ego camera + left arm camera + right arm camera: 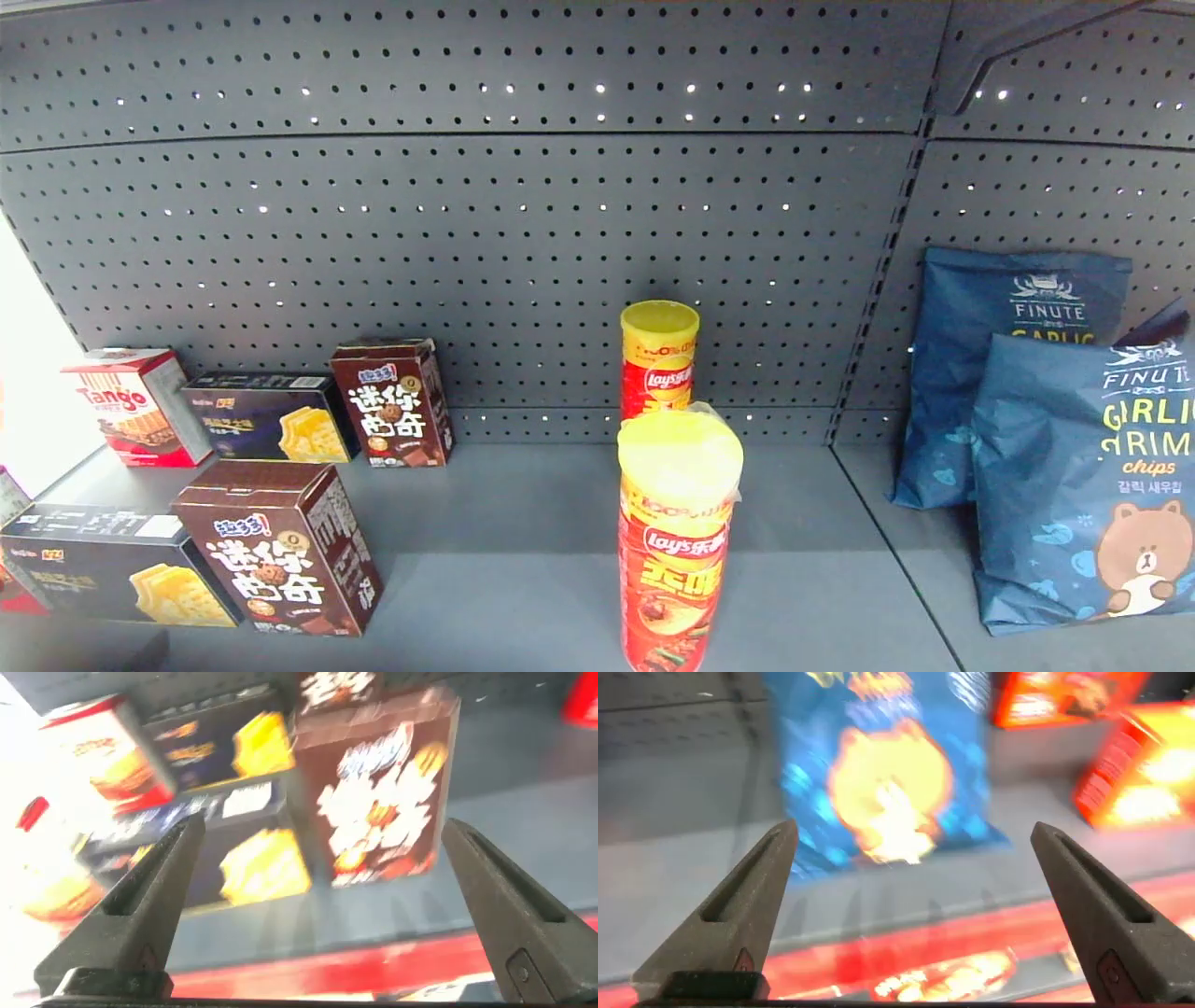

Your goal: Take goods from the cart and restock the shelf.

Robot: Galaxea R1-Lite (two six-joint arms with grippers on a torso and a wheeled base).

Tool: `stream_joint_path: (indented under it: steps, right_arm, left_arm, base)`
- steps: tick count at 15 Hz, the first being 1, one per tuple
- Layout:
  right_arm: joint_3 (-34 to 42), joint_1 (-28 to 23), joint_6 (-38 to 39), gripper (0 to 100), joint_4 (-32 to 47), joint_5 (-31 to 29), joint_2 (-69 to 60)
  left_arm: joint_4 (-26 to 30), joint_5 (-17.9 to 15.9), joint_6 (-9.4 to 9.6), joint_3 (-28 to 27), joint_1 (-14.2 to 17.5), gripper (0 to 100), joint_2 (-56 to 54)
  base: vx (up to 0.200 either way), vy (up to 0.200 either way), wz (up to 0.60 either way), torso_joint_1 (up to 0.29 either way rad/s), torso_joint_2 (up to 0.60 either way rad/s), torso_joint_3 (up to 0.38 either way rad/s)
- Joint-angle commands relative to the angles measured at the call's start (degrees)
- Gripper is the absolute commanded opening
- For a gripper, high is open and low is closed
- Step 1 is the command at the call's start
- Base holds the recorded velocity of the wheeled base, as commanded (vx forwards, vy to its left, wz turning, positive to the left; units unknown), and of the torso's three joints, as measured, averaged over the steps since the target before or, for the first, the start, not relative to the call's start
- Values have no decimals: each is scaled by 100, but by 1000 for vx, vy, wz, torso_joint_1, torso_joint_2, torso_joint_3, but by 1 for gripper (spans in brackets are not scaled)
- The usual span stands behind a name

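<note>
On the grey shelf point(523, 560) two red chip cans with yellow lids stand in a row, the front can point(677, 541) ahead of the rear can point(658, 359). My left gripper point(322, 826) is open and empty in front of the shelf, facing a brown cookie box point(383, 793) and a dark box with a yellow picture point(252, 859). My right gripper point(913, 829) is also open and empty, facing a blue chip bag point(887, 775) that stands on a shelf.
Left side of the shelf: a red wafer box point(135, 406), dark boxes point(271, 417) point(103, 565) and brown boxes point(392, 401) point(280, 546). Two blue chip bags point(1013, 364) point(1083, 476) lean at the right. Red packages point(1130, 765) stand beside the blue bag. A pegboard wall point(467, 233) closes the back.
</note>
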Motion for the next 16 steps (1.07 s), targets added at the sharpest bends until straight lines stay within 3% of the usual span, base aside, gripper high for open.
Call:
stream_joint_path:
  steps: [1, 3, 5, 6, 11, 16]
  right_arm:
    - [516, -243, -319, 100, 818, 56, -1891]
    - [727, -252, -293, 100, 625, 73, -1952]
    - [762, -252, -389, 100, 608, 1163, -1952]
    - [744, -252, -407, 100, 880, 1330, -1943]
    - [753, -252, -38, 100, 898, 1023, -1943]
    - [753, -252, -47, 100, 898, 1023, -1943]
  left_arm:
    - [229, 69, 98, 227, 32, 100, -839]
    - [299, 69, 116, 236, 32, 100, -970]
    - [545, 60, 116, 245, 32, 100, -1340]
    - [712, 60, 116, 245, 32, 100, -1524]
    - [1679, 34, 133, 245, 32, 100, -2377]
    - [1723, 34, 133, 227, 23, 100, -2456]
  base:
    - [0, 0, 0, 0, 0, 0]
    - [0, 0, 0, 0, 0, 0]
    - [0, 0, 0, 0, 0, 0]
    - [0, 0, 0, 0, 0, 0]
    - [0, 0, 0, 0, 0, 0]
    - [0, 0, 0, 0, 0, 0]
